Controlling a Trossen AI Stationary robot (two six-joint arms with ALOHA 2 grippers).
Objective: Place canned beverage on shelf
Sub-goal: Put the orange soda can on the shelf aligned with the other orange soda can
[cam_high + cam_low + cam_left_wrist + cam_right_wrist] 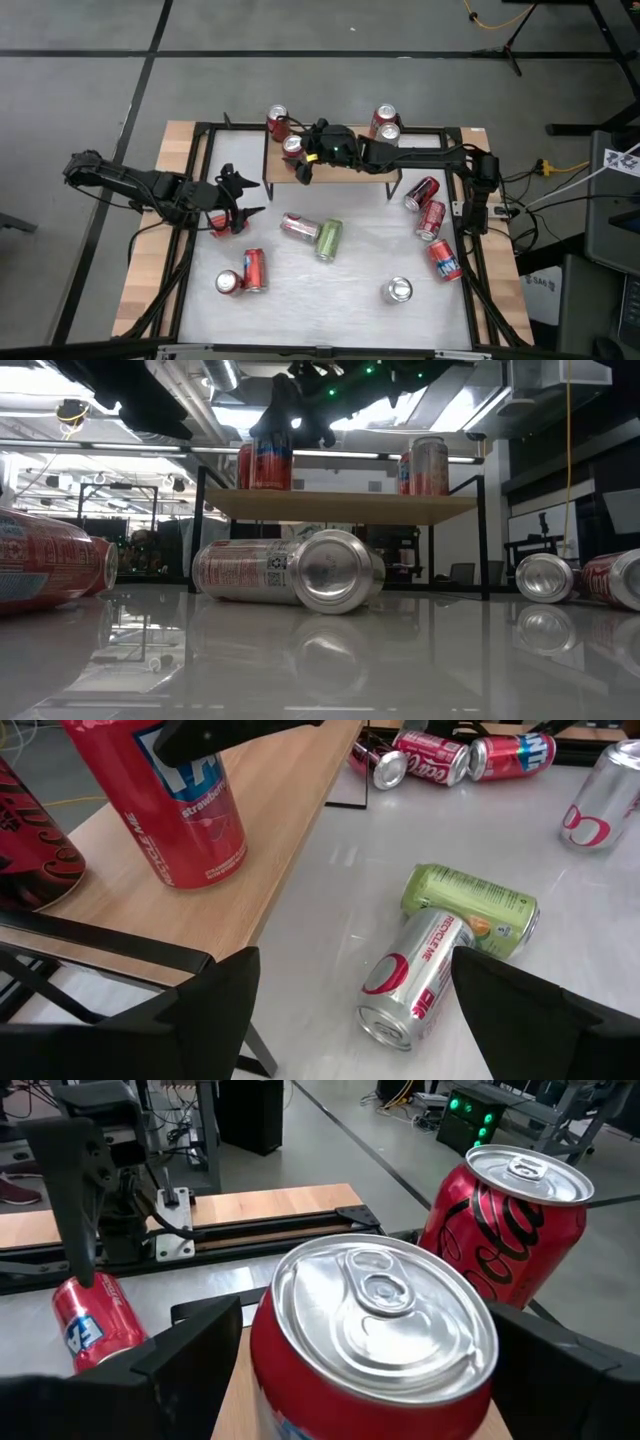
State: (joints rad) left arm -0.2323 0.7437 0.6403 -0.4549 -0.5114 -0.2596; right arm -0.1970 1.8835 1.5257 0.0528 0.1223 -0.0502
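The shelf [350, 176], a light-wood plank on black legs, stands at the table's far middle. A red can [375, 1330] with a silver top stands upright on the plank's left part, and my right gripper [298, 160] is shut on it. Another red can [510, 1230] stands at the shelf's far left corner, and two more cans [386, 125] at its far right. My left gripper [355, 960] hangs open over the table's left part with nothing between its fingers. My right gripper pinches the red can's upper side wall [270, 1380] between its two fingers, one on either side. The fingers come nearly level from the table's right side. The can stands upright with its bottom [270, 486] on the shelf top.
A silver can [415, 980] and a green can [470, 905] lie side by side mid-table. One can stands and another lies near left, and a red can [220, 224] lies below my left gripper. A silver can [398, 290] stands near right; three red cans [432, 220] lie along the right.
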